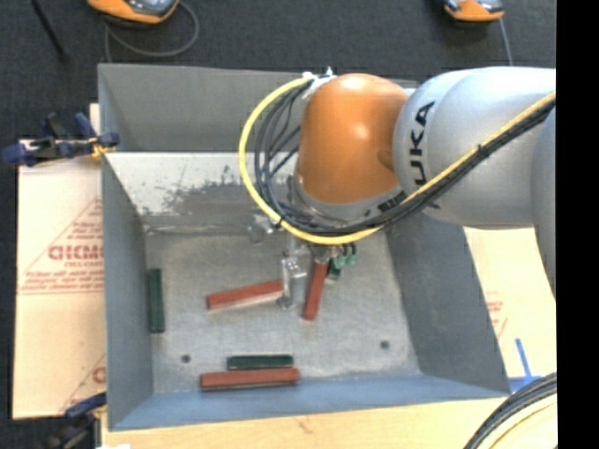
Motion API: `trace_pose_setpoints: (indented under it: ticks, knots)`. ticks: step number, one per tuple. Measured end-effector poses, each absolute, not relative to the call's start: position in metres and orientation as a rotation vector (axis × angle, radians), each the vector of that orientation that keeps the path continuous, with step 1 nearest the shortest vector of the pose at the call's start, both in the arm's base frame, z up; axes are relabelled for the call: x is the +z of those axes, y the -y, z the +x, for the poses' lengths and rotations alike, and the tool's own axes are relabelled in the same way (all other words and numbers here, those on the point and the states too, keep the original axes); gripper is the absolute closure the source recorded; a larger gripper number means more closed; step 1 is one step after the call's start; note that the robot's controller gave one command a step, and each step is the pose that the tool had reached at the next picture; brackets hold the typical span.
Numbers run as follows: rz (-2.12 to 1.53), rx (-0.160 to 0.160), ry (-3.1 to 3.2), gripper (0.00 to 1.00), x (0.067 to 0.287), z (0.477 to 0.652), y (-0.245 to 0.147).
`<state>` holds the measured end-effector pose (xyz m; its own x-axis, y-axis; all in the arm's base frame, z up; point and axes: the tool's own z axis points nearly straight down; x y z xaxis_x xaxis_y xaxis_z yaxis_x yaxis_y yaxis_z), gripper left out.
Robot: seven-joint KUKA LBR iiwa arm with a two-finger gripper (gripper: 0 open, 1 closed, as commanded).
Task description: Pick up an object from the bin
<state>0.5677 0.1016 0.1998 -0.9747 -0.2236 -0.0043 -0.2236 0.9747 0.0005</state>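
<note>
Grey bin, gripper sits low over the floor just below centre of frame

nearest thing: steep red stick, immediately right of the gripper, touching or as good as. Long axis runs near vertical in the frame, top leaning slightly right, top end tucked under the wrist

flat red stick lies just left of the gripper, long axis near horizontal, right end a touch higher and butting up to the gripper's silver body. Contact or a hair apart, can't separate them from this angle

gripper state: can't tell, wide or narrow. Also can't say whether the steep red stick is gripped or merely alongside

arm comes in from the right edge, grey link crossing the upper right. Orange cover and yellow cable loop hang over the back-centre of the bin, wrist pointing straight down

my read: a grasp on the steep red stick wants a left-right closing line across its short side. Main risk is the flat red stick's right end getting nudged or caught too

left green stick, lower green stick and lower red stick lie well apart from the tool, not in play
</note>
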Motion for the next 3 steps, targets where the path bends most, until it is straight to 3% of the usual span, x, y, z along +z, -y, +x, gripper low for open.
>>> trace_pose_setpoints:
  ticks: [1,2,3]
  knots:
    - [-0.529,-0.002,-3.100,0.00,0.066,0.573,-0.114]
    - [-0.702,-0.002,-3.057,0.00,0.071,0.574,-0.119]
    - [-0.834,0.001,-3.023,0.00,0.071,0.564,-0.166]
